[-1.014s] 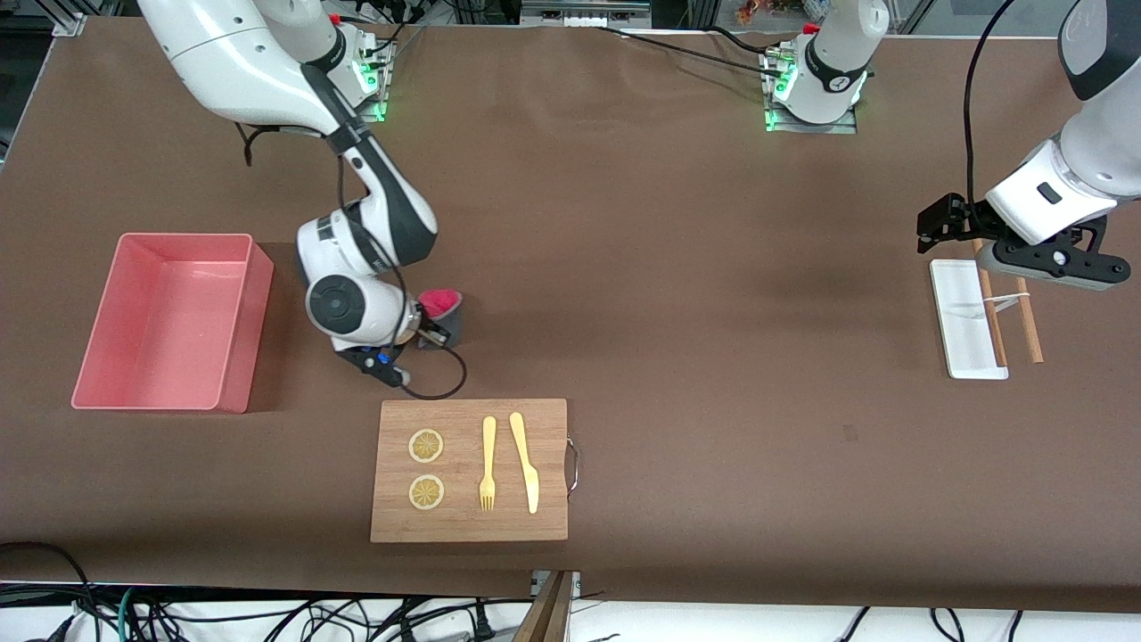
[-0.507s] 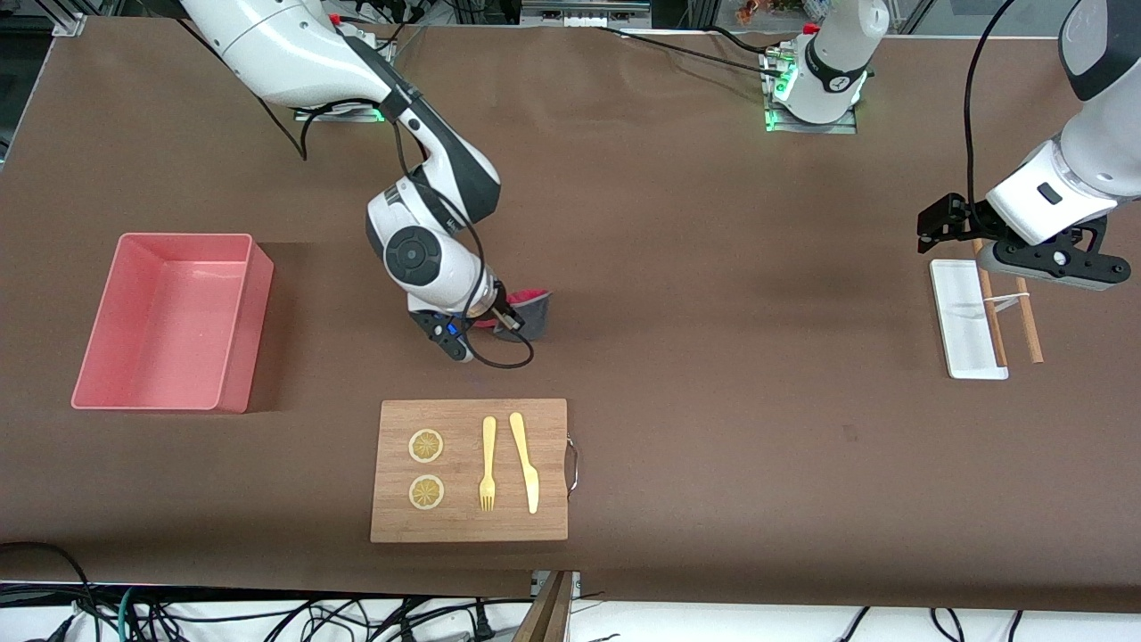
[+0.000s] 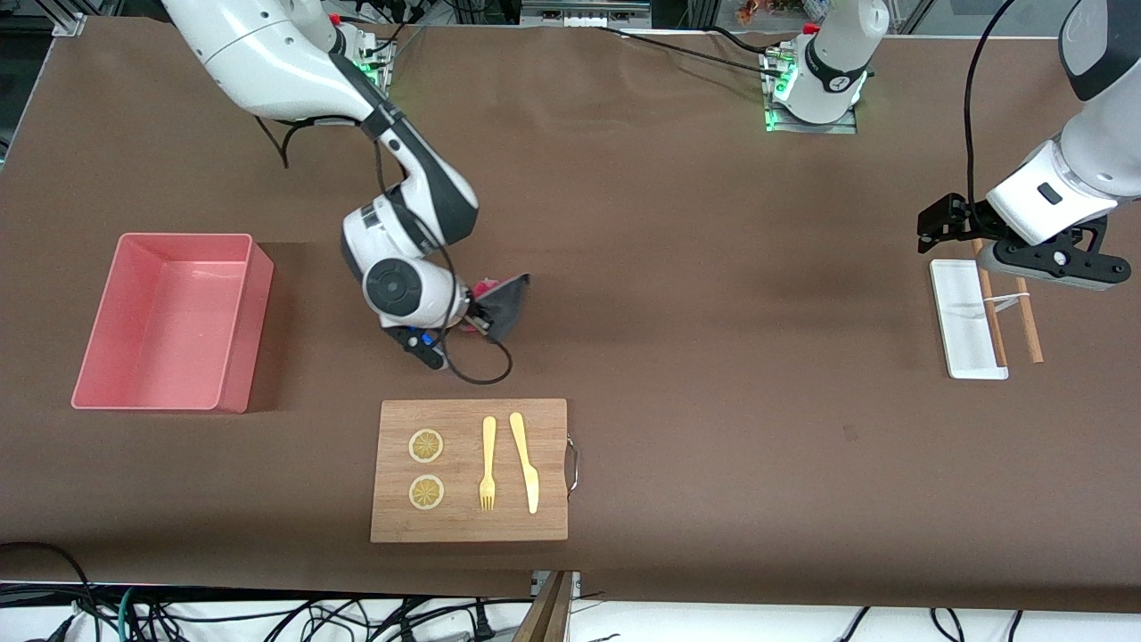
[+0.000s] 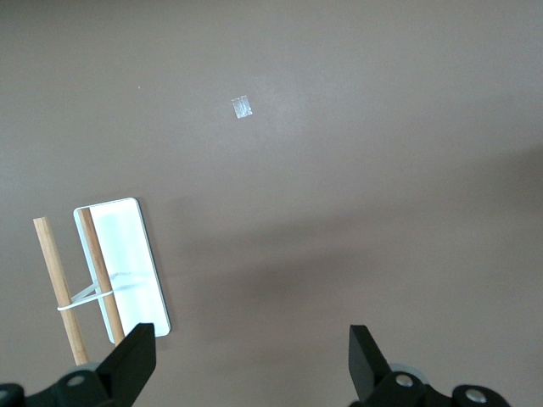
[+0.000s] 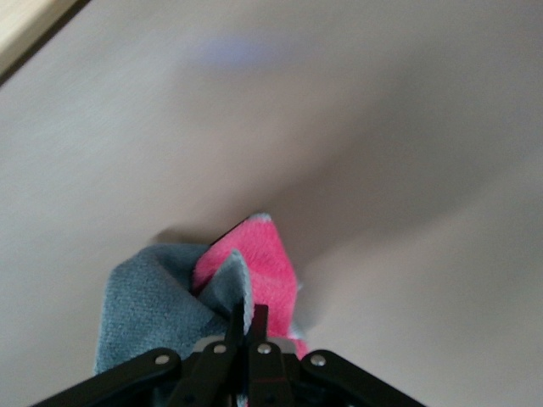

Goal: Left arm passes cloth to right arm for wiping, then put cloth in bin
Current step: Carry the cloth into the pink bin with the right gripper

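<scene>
Table [image 3: 677,294] is 1 brown surface, and on it the right gripper [image 3: 481,318] swings back toward the right arm's end after sweeping toward the middle half a second ago, carrying the cloth [image 3: 506,301] above the tabletop: handover looks done, binning not yet done. Right gripper fingers are pinched tight on a fold of the cloth in the right wrist view [image 5: 246,335], pink face and grey face both bunched up. The cloth hangs above the table between the bin [image 3: 98,357] and mid-table, farther from the front camera than the cutting board [image 3: 553,526]. The left gripper [image 4: 250,365] waits over the white tray [image 3: 958,312] at the left arm's end, unmoved across the last second, jaws spread wide and holding nothing. Counts, big to small: 2 arms, 1 pink bin with nothing in it, 1 wooden cutting board, 1 white tray, 1 cloth, 2 chopsticks [image 3: 1025,321] lying by the tray, 1 knife [image 3: 526,464], 1 fork [image 3: 488,464], 2 lemon slices [image 3: 426,446].
</scene>
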### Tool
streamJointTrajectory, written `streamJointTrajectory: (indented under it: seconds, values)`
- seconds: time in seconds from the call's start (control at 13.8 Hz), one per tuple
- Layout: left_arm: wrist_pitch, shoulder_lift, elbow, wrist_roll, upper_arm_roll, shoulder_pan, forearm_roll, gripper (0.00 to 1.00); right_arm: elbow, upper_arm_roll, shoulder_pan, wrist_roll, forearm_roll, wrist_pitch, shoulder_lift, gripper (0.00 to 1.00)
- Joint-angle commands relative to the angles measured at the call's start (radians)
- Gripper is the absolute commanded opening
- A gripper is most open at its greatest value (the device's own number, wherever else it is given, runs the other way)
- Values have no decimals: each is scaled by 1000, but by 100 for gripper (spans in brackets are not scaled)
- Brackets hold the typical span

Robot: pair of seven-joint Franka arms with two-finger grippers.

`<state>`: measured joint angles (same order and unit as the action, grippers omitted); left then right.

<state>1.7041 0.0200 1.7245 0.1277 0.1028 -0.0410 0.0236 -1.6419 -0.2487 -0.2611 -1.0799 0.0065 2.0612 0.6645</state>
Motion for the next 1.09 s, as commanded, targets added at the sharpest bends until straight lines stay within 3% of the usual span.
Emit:
streamJointTrajectory:
  seconds: [0.0, 0.36, 0.58, 0.87, 1.01]
  values:
    - [-12, -3, -5, 3, -2, -2, -17, 100, 11, 72, 16, 173, -16, -75, -6, 0]
    - [-12, -3, -5, 3, -2, -2, -17, 100, 13, 244, 20, 483, -14, -147, -39, 0]
    - [-14, -2, -5, 3, -2, -2, -17, 100, 39, 259, 23, 525, -10, -234, -103, 0]
    - [-12, -2, -6, 3, -2, -2, -17, 100, 256, 270, 58, 631, -13, -566, -170, 0]
    - [-12, -2, -5, 3, -2, -2, -17, 100, 329, 365, 68, 794, -10, -700, -177, 0]
